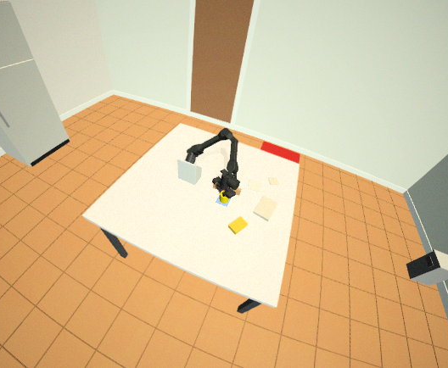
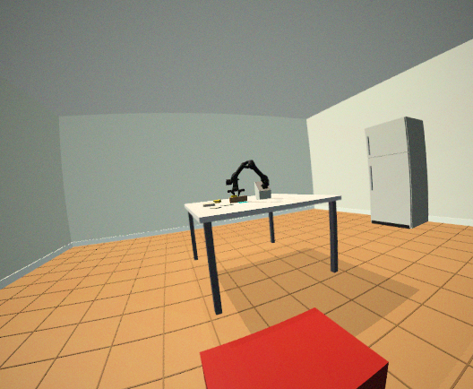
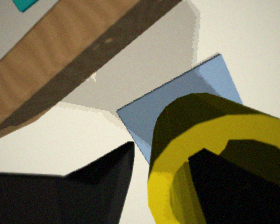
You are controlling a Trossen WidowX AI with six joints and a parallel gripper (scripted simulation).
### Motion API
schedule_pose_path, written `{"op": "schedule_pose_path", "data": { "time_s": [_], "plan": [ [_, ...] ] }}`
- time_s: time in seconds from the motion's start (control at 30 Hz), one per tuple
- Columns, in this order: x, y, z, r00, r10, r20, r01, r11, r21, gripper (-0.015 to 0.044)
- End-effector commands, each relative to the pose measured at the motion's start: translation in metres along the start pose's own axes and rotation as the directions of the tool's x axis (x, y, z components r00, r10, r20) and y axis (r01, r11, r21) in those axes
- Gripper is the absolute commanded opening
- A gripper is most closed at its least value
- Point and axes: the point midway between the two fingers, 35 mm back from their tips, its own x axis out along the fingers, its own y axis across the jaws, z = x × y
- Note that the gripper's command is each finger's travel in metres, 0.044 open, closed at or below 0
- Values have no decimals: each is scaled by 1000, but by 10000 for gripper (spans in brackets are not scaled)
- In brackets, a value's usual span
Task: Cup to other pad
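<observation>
The yellow cup (image 1: 223,197) (image 3: 216,130) stands upright on the light blue pad (image 1: 226,203) (image 3: 191,95) near the middle of the white table (image 1: 170,237). My gripper (image 1: 224,191) (image 3: 161,149) is down over the cup's rim. One finger is outside the wall on the left and the other reaches inside the cup. The fingers stand partly apart, with a gap to the wall on the outer side. A long wooden block (image 3: 51,75) (image 2: 238,198) lies just behind the cup. A corner of the cyan pad (image 3: 23,4) shows beyond the block. The marbles are hidden by the inner finger.
The arm's white base box (image 1: 189,171) stands at the back left of the cup. A yellow block (image 1: 238,225) and three beige flat blocks (image 1: 266,208) (image 1: 254,184) (image 1: 273,181) lie to the right. A red box (image 2: 291,354) is on the floor.
</observation>
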Motion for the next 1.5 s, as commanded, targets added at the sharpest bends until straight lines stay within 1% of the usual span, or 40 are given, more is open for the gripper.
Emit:
{"op": "schedule_pose_path", "data": {
  "time_s": [0.0,0.73,0.77,0.97,1.47],
  "plan": [
    [2,2,-1,1000,6,5,-6,1000,11,167],
    [0,0,0,1000,1,0,-1,1000,1,20],
    [0,0,0,1000,1,0,-1,1000,1,0],
    [-13,-1,-1,1000,0,-1,0,1000,3,0],
    [-78,0,-4,1000,4,0,-4,1000,11,0]
  ]
}}
